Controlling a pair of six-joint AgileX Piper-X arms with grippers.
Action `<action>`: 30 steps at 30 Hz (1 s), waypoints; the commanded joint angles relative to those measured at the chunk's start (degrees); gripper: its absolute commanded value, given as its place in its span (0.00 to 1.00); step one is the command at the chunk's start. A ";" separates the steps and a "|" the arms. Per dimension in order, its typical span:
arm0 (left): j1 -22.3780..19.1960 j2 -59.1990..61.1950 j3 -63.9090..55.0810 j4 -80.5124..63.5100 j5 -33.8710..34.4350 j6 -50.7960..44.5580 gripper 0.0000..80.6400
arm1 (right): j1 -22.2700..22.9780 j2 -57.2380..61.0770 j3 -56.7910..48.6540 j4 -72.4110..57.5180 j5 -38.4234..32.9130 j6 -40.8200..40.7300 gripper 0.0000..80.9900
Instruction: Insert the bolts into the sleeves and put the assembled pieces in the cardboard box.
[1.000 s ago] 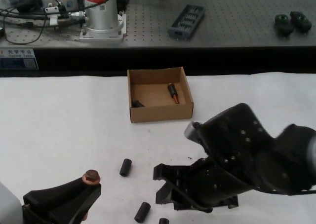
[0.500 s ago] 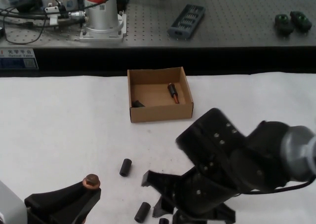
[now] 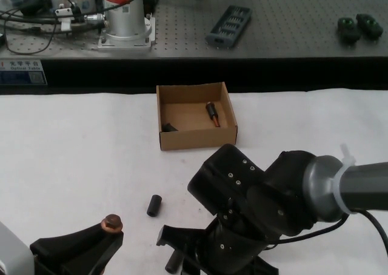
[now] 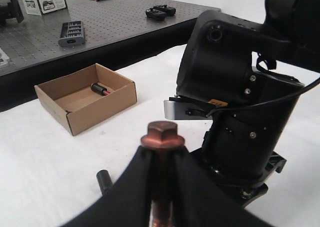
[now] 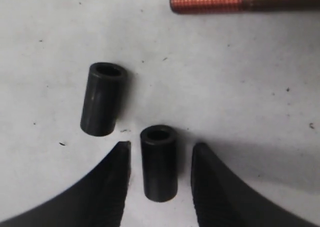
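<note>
- High view: the cardboard box (image 3: 197,139) stands on the white-covered bench (image 3: 73,154), well beyond the arms, with one assembled piece (image 3: 211,114) inside. A lone sleeve (image 3: 154,205) lies between the box and the arms. At the near edge the left jaws hold a copper bolt (image 3: 111,221) head up. The right arm (image 3: 260,208) bends low over the bench beside it.
- Left wrist view: the left jaws are pinched tight on the bolt's shank, with the hexagonal head above them. The right arm's black body stands just behind, and the box is farther off.
- Right wrist view: the right jaws stand wide, one on either side of a lying sleeve (image 5: 159,167), with a gap on both sides. A second sleeve (image 5: 102,99) lies just beside it. A copper threaded shank (image 5: 220,0) shows beyond them; I cannot tell whether it belongs to the held bolt.
- Room, in the high view: behind the bench a dark perforated table (image 3: 291,39) carries a metal column (image 3: 124,11), a grey rack (image 3: 229,25) and cables.
</note>
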 commanded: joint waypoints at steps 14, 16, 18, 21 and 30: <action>-0.33 -0.87 -0.25 0.00 -0.86 1.23 0.01 | -1.53 1.34 0.23 4.49 4.86 -3.06 0.40; -0.33 -1.41 -0.25 0.00 -0.86 1.23 0.01 | -1.59 2.12 0.23 5.67 4.75 -3.49 0.40; -0.33 -2.15 -0.25 0.00 -0.86 1.23 0.01 | -1.59 2.95 0.23 6.72 4.75 -4.68 0.40; -0.33 -3.42 -0.25 0.34 -0.86 1.23 0.01 | -1.59 3.48 0.23 7.62 4.99 -5.38 0.40; -0.33 -4.14 -0.25 0.78 -0.86 1.23 0.01 | -1.59 3.47 -0.08 7.15 4.45 -5.38 0.20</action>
